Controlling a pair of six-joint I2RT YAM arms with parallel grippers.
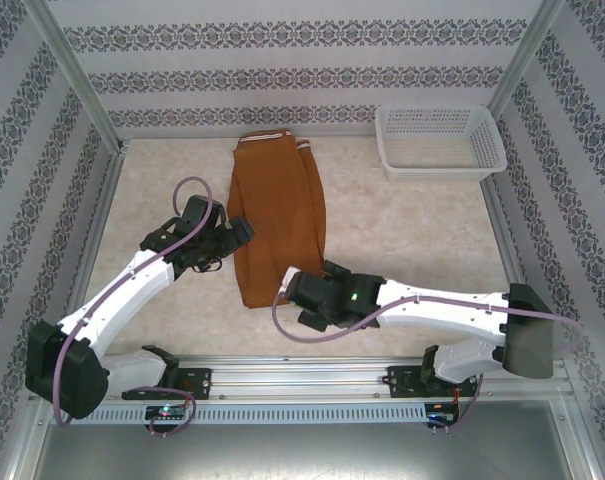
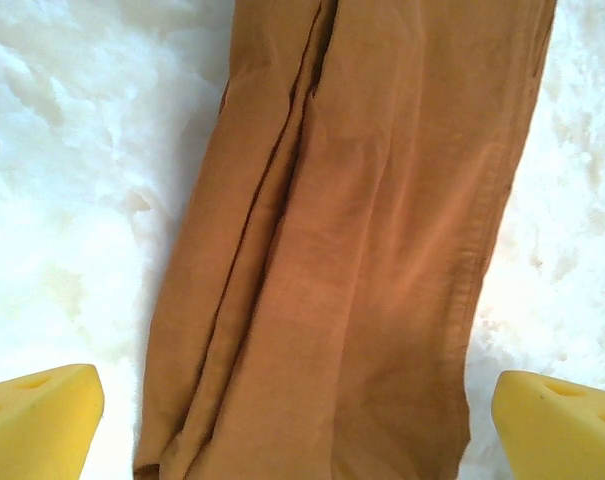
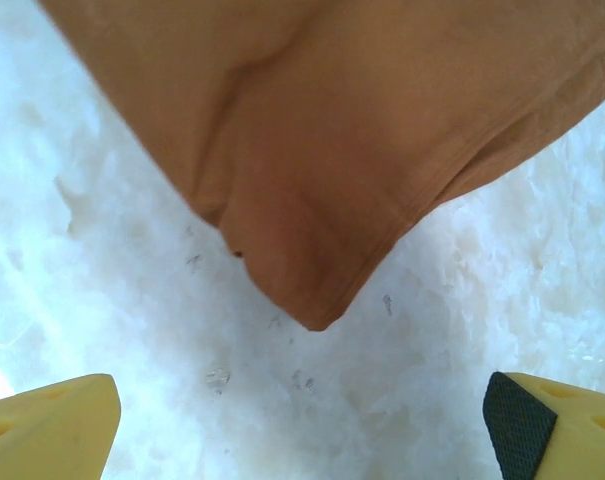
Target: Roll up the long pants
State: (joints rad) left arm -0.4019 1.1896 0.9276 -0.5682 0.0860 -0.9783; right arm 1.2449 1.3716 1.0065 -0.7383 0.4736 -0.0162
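Overhead and wrist views, garment laid out before rolling. The desk (image 1: pixel 412 235) carries the long pants (image 1: pixel 277 215), folded lengthwise and lying flat left of centre, striped waistband at the far edge and hems toward me. A white basket (image 1: pixel 442 165) stands well apart at the far right.

I read this as the approach step: no turn of cloth has been made. The left claw (image 2: pixel 300 420) is released, fingers spread wide on either side of the leg, at the garment's left edge. The right claw (image 3: pixel 302 420) is likewise released and holds nothing; the hem corner (image 3: pixel 312 310) lies just ahead of it.

In my judgement the next move calls for lowering onto the hem, pinching its edge through both layers, and turning it over toward the waistband.

The right arm covers part of the hem from above. The left claw does not touch the cloth, and the buttons are too small to make out.
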